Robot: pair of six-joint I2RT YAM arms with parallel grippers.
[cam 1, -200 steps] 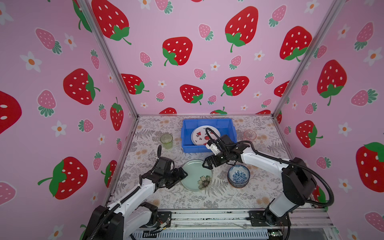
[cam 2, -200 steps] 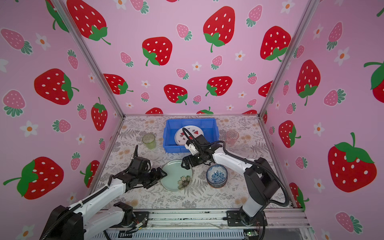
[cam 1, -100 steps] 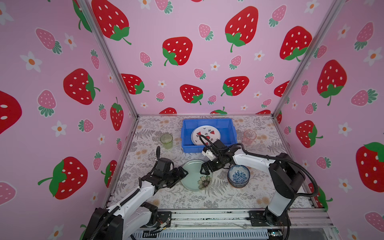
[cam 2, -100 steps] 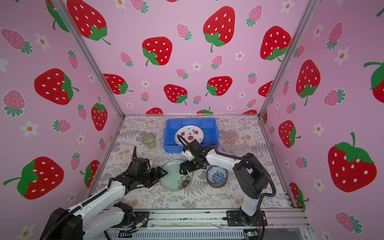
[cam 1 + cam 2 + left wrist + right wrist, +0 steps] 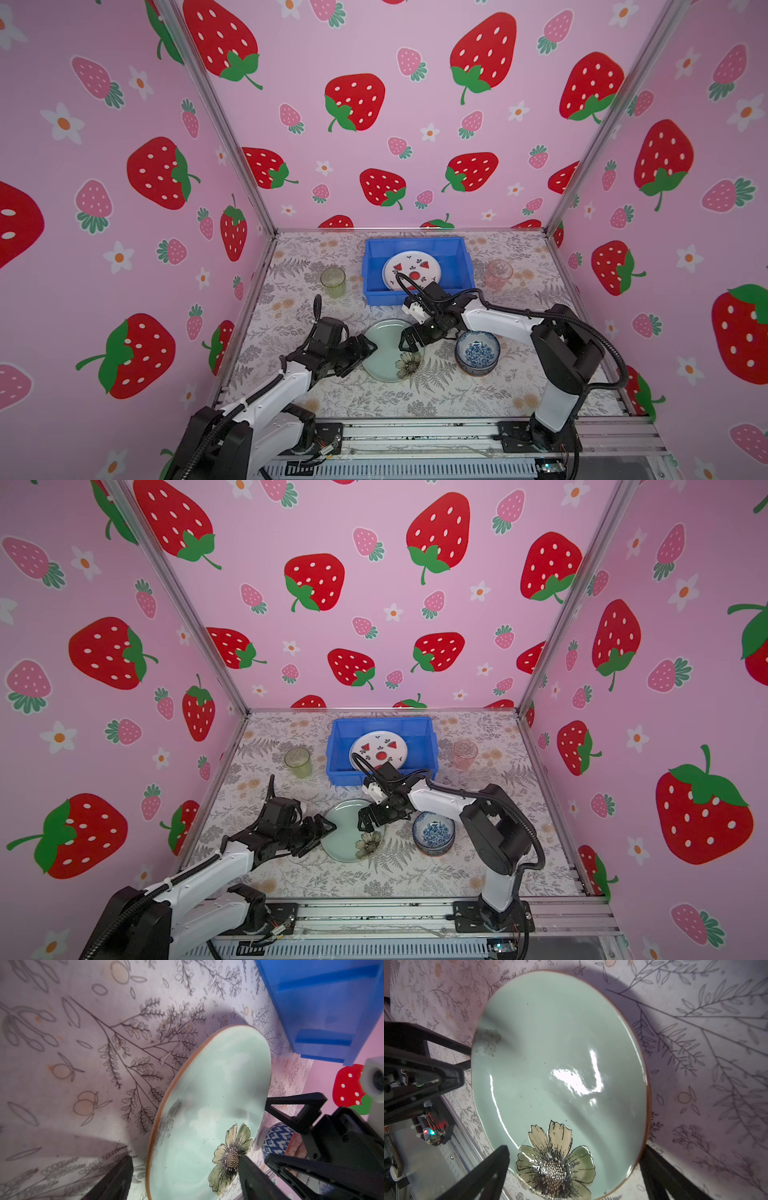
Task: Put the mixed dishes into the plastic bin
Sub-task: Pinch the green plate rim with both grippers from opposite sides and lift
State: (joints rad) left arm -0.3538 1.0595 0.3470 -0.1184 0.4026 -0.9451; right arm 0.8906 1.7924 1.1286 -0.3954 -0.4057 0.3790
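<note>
Both top views: pale green flower plate (image 5: 384, 351) on table (image 5: 332, 395), lower centre of frame, just below blue bin (image 5: 374, 291). Left gripper (image 5: 364, 349) at plate's left rim, fingers spread wide, rim between them, not clamped. Right gripper (image 5: 409, 340) over upper right rim, fully spread, holding nothing. Watermelon plate (image 5: 411, 270) inside bin. Blue-white bowl (image 5: 477, 353) right of green plate.

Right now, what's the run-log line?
left claw open at green plate | right claw open over it | watermelon plate in bin

Pink strawberry-print walls (image 5: 374, 124) enclose a table (image 5: 353, 399) covered in pale botanical-print cloth.
</note>
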